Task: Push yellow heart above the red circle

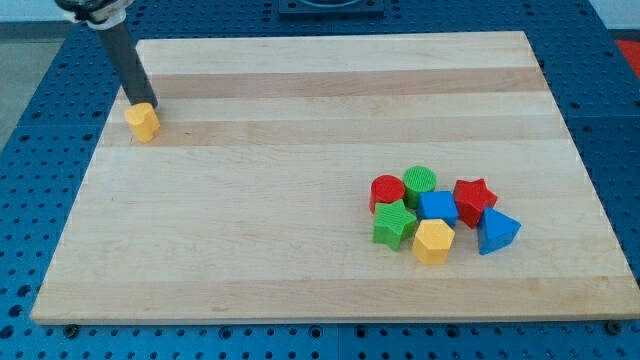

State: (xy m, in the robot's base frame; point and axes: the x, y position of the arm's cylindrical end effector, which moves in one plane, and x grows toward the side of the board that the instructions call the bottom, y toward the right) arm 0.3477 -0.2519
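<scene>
Blue perforated metal surrounded a pale wooden board [300, 150] that filled most of the camera view, its planks running from the view's left to the view's right. No bin, tray or other vessel sat on that board; it carried only loose blocks, 8 of them that I could count. 7 were bunched toward the view's lower right: a red circle [387, 191] at the cluster's left, a green circle [420, 182] just beside it toward the view's top, a red star [474, 196] at the right, a blue cube [438, 207] in the middle, a green star [394, 224] under the red circle, a yellow hexagon [433, 241] at the bottom, and a blue triangle [497, 232] at the lower right. Most of them touched or nearly touched their neighbours. Well apart from all that, near the board's upper left corner, sat the yellow heart [143, 121] on its own. The rod came down from the view's top left at a slant, and my tip [146, 102] rested right at the heart's upper edge, touching it or very nearly so. Being 1 plain rod, it had nothing to spread or pinch, and it held nothing.
</scene>
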